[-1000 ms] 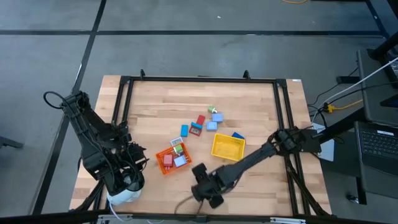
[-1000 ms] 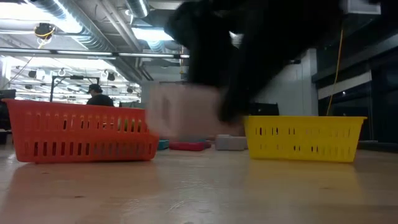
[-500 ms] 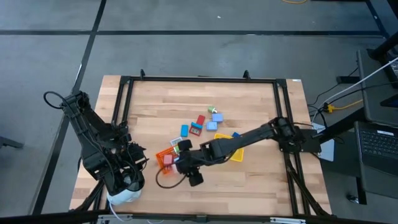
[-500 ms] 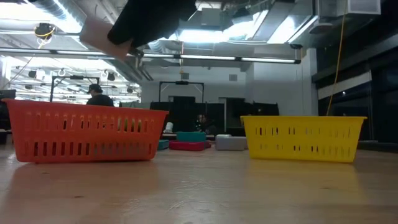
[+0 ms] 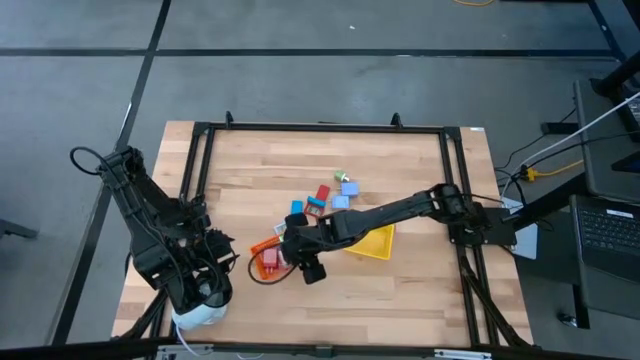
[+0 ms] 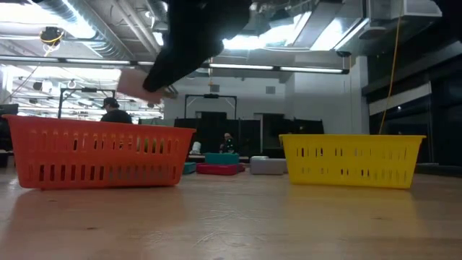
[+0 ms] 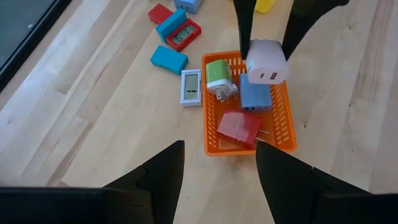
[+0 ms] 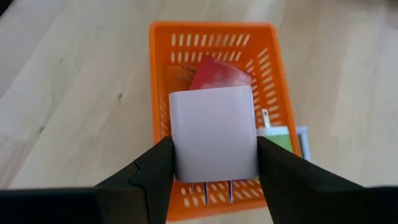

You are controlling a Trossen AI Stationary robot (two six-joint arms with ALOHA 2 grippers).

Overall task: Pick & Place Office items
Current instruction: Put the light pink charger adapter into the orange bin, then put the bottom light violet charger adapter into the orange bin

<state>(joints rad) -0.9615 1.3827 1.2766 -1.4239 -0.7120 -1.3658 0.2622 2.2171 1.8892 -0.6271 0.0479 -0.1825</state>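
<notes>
My right gripper (image 5: 297,252) hangs over the orange tray (image 5: 262,262), shut on a white charger block (image 8: 214,132), which also shows in the left wrist view (image 7: 267,61). The tray (image 7: 281,134) holds a green piece (image 7: 217,73), a grey-blue piece (image 7: 255,96) and a red piece (image 7: 239,127). More pieces lie flat on the table beyond it: a white one (image 7: 191,87), a blue one (image 7: 169,59) and a red-framed blue one (image 7: 180,34). My left gripper (image 7: 217,162) waits open at the near left corner. My right gripper pinches the white block by its two opposite side faces (image 8: 177,140), one finger (image 8: 152,168) on each side. The fingers come from above, pointing down (image 7: 245,25). The block is lifted clear over the orange tray, its metal prongs (image 8: 217,190) toward the wrist.
The yellow tray (image 5: 372,240) stands right of the orange one, partly under my right arm. A white cylinder (image 5: 200,314) sits below my left gripper at the near left corner. A black frame (image 5: 320,127) runs around the table. Bare wood lies along the near edge.
My right gripper, shut on the white block, has risen from near the table's near edge and swung toward the far left, ending above the orange tray. The block has gone from about the height of the tray rim to well above it.
</notes>
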